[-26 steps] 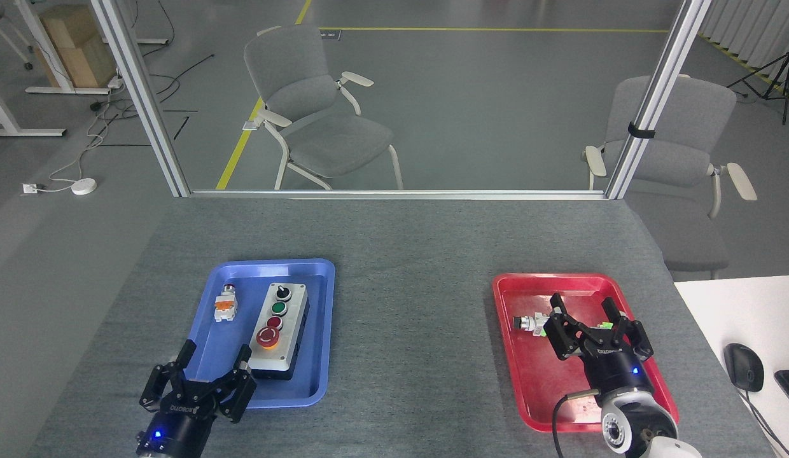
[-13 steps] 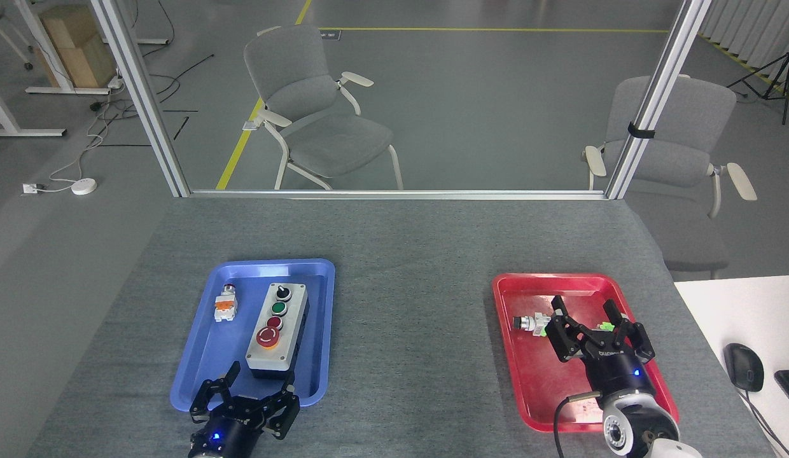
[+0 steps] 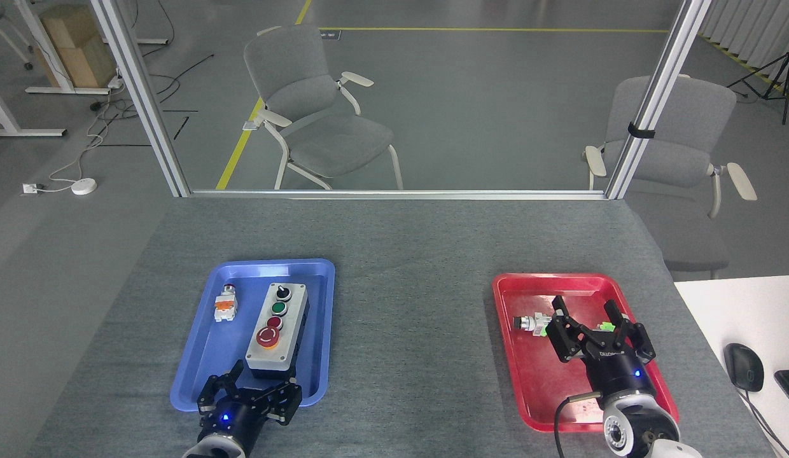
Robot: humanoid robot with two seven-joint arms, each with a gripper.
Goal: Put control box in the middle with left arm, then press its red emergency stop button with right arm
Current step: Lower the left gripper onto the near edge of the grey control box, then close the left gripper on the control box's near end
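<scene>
Black multi-fingered left end effector (image 3: 254, 388), right end effector (image 3: 592, 331), blue lights, white wrists

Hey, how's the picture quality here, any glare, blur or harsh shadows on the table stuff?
Head view: even, soft light with only faint shadows; the control box and its red emergency stop button are sharp in the blue tray. Head view: no strong glare on the red tray. Head view: the window posts splay outward, a wide-angle effect.

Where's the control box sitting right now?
In the head view, the control box lies in the blue tray on the table's left, right of a small orange push-button, just beyond the left gripper.
</scene>
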